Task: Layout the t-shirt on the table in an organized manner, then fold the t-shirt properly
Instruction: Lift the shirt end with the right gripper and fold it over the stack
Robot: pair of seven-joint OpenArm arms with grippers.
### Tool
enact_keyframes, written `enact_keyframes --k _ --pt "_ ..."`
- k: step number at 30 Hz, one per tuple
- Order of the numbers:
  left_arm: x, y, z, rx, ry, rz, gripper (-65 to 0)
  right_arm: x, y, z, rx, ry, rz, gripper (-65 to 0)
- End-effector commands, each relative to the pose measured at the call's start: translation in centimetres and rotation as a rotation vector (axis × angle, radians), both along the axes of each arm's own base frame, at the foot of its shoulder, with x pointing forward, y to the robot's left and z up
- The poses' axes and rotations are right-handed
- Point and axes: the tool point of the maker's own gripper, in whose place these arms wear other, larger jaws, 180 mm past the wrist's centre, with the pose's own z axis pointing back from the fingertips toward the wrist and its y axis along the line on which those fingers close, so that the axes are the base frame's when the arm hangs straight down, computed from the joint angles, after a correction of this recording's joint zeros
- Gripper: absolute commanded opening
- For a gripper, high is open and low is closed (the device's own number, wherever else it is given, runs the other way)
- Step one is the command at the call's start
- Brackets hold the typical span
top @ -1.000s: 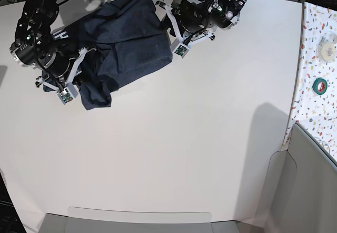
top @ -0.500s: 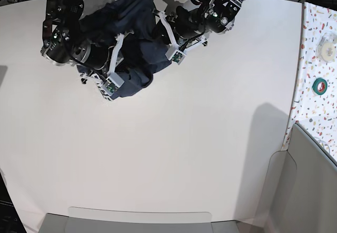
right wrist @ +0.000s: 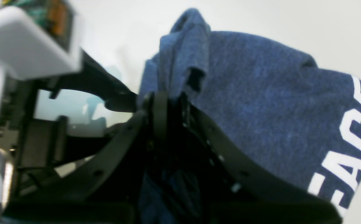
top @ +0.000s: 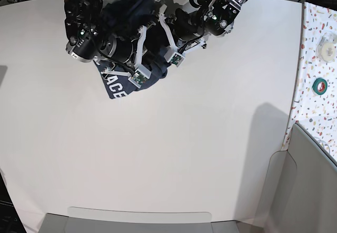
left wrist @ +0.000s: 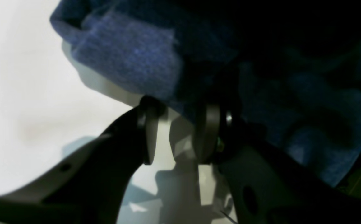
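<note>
Up at about eleven o'clock on the table [top: 174, 154] sits the t-shirt [top: 118, 88] — a bunched, dark navy heathered heap, white block letters showing on the flap nearest the middle (partly readable, "ACE"). Both arms crowd over it. Right gripper [right wrist: 168, 105]: jaws pinched together on a raised fold of the t-shirt. Left gripper [left wrist: 177, 130]: its fingers stand partly apart, tips against the cloth's edge; whether they hold any cloth I cannot tell. Off at three o'clock, a green tape roll [top: 319, 86] lies on the speckled side surface [top: 316, 43] — well apart from everything.
</note>
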Motion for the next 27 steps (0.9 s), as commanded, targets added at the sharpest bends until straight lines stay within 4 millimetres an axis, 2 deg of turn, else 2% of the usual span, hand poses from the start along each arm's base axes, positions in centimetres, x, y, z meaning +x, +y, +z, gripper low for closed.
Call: enact_keyframes --k 1,8,14,17,20,23,26,27 --pt "-0.5 1.2 -1.0 0.069 0.029 0.005 -44.4 0.4 0.6 0.9 0.03 -0.028 0.001 -65.0" --pt "-0.5 1.2 -1.0 0.069 0.029 0.005 -44.4 0.3 0.7 0.9 0.031 -0.028 0.007 -64.6" --pt "-0.5 1.2 -1.0 0.069 0.029 0.005 -44.4 -0.1 1.6 1.5 0.094 -0.014 0.029 -46.2" --pt "-0.5 1.2 -1.0 0.069 0.029 0.005 -44.4 -0.2 2.3 2.3 0.154 -0.006 0.045 -39.5" --pt "-0.5 1.2 -1.0 0.069 0.029 0.005 -44.4 0.2 2.7 3.0 0.18 -0.02 0.052 -36.4" --pt "-0.5 1.2 -1.0 0.069 0.029 0.005 -44.4 1.2 3.2 4.2 0.227 -0.052 0.028 -36.1" --pt "-0.5 1.3 -1.0 0.07 0.029 0.004 -44.4 2.8 2.4 5.4 0.272 -0.083 -0.04 -36.1" --pt "-0.5 1.3 -1.0 0.07 0.029 0.004 -44.4 3.6 1.5 6.0 0.289 -0.099 -0.074 -36.1"
